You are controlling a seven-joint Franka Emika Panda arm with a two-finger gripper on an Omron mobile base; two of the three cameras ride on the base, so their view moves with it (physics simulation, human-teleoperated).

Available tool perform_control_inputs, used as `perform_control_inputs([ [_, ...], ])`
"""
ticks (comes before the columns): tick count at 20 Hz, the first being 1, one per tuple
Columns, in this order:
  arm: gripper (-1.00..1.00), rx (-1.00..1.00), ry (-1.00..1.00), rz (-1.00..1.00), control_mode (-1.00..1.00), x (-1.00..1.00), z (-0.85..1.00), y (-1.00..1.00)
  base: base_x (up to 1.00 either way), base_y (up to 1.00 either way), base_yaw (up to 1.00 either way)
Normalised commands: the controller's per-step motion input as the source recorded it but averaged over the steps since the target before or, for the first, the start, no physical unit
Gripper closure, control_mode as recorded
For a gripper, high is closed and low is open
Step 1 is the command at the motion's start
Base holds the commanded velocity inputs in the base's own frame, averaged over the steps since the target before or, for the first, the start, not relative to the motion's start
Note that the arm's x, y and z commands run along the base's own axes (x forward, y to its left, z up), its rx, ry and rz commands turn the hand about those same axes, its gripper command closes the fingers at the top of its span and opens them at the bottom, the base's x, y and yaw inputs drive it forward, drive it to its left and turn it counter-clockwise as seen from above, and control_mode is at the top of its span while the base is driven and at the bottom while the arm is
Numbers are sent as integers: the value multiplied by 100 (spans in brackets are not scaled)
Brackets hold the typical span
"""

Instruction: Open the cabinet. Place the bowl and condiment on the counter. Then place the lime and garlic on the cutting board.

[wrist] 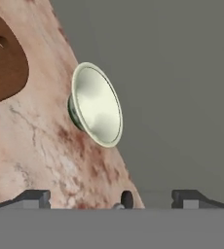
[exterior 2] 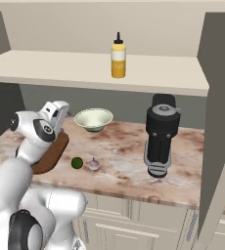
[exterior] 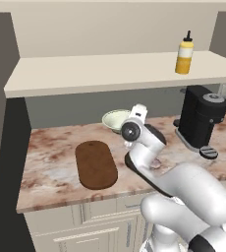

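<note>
Right base view: bowl (exterior 2: 93, 118) on tabletop (exterior 2: 124, 163); bottle (exterior 2: 118, 56) upright on shelf (exterior 2: 60, 68), above and right of the end effector (wrist: 111, 198), apparently released, fingers apart, grasping nothing.

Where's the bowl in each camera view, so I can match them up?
Left base view: bowl centre, on the counter behind the arm.
Right base view: bowl left of centre, under the shelf.
Hand view: bowl centre, tipped sideways by the camera's roll.
Shared landmark: cutting board.
</note>
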Motion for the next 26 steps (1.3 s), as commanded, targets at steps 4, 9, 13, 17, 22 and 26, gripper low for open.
perform_control_inputs([
  [4, -100, 9, 1, 0, -100, -45, 27, -5, 0, 0, 0],
  [9, -100, 12, 0, 0, -100, -55, 30, -8, 0, 0, 0],
  [13, -100, 13, 0, 0, -100, -48, 45, -3, 0, 0, 0],
  [17, -100, 13, 0, 0, -100, -36, 57, -4, 0, 0, 0],
  [22, -100, 12, 0, -1, -100, -26, 53, -9, 0, 0, 0],
  [26, -100, 10, 0, -2, -100, -25, 43, -7, 0, 0, 0],
])
